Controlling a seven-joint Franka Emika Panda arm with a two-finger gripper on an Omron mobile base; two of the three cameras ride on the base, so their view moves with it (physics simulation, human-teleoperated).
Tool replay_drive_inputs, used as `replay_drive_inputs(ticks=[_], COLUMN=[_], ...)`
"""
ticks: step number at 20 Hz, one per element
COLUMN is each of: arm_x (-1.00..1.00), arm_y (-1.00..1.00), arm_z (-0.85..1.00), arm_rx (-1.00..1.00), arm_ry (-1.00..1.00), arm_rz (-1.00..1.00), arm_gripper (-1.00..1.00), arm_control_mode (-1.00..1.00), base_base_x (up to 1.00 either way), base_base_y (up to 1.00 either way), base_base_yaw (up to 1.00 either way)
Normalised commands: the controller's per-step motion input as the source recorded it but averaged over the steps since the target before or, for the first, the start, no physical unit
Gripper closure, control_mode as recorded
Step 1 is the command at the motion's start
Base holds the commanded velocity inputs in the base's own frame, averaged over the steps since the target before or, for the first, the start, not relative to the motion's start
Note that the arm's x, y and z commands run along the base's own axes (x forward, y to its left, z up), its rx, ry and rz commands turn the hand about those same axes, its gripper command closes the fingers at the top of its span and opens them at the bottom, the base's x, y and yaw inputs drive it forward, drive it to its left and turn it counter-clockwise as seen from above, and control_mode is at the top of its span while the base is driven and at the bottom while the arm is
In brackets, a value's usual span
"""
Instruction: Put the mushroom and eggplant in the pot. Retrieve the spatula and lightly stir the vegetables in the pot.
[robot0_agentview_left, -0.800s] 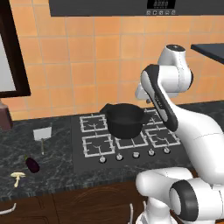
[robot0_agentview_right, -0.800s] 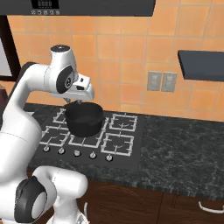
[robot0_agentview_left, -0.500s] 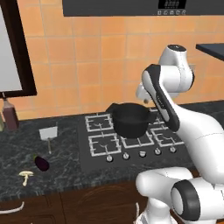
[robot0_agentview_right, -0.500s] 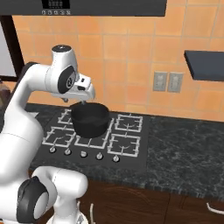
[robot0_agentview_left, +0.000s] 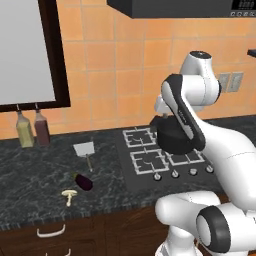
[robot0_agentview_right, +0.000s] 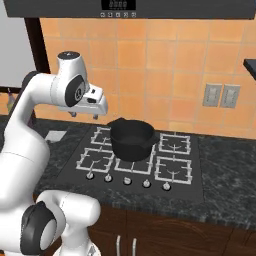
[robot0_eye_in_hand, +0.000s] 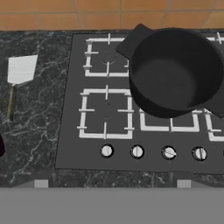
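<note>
The black pot (robot0_agentview_right: 131, 139) stands on the hob's middle burners, and from above its inside (robot0_eye_in_hand: 175, 70) looks bare. On the counter left of the hob lies the spatula (robot0_agentview_left: 85, 150), grey blade toward the wall, also visible from the hand (robot0_eye_in_hand: 21, 69). The dark eggplant (robot0_agentview_left: 83, 181) lies in front of it, with the pale mushroom (robot0_agentview_left: 69, 194) just beyond, near the counter's front edge. A sliver of the eggplant (robot0_eye_in_hand: 1, 145) shows at the hand view's left edge. My gripper (robot0_agentview_right: 84, 115) hangs open and holds nothing, above the hob's left side, high over the pot's left rim.
The black hob (robot0_agentview_left: 145, 162) has a row of knobs (robot0_eye_in_hand: 137, 151) along its front. Two bottles (robot0_agentview_left: 23, 131) (robot0_agentview_left: 42, 130) stand against the tiled wall at the back left, under a dark-framed window. Wall outlets (robot0_agentview_right: 220, 95) sit to the right.
The whole scene has slid to the right in both base views: the base has driven left, bringing the bottles and more left counter into view. The arm's pose is unchanged.
</note>
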Motion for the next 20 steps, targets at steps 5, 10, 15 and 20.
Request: replay_drive_inputs(ticks=[5,10,15,20], arm_x=[0.0,0.0,0.0,-0.01], arm_y=[0.0,0.0,0.0,0.45], arm_z=[0.0,0.0,0.0,-0.23], arm_rx=[0.0,0.0,0.0,0.0], arm_ry=[0.0,0.0,0.0,0.0], arm_rz=[0.0,0.0,0.0,0.06], arm_gripper=[-1.0,-1.0,-1.0,-1.0], arm_control_mode=[1.0,1.0,1.0,-1.0], base_base_x=[0.51,0.98,0.35,0.0], base_base_y=[0.52,0.4,0.08,0.06], base_base_yaw=[0.0,0.05,0.04,0.0])
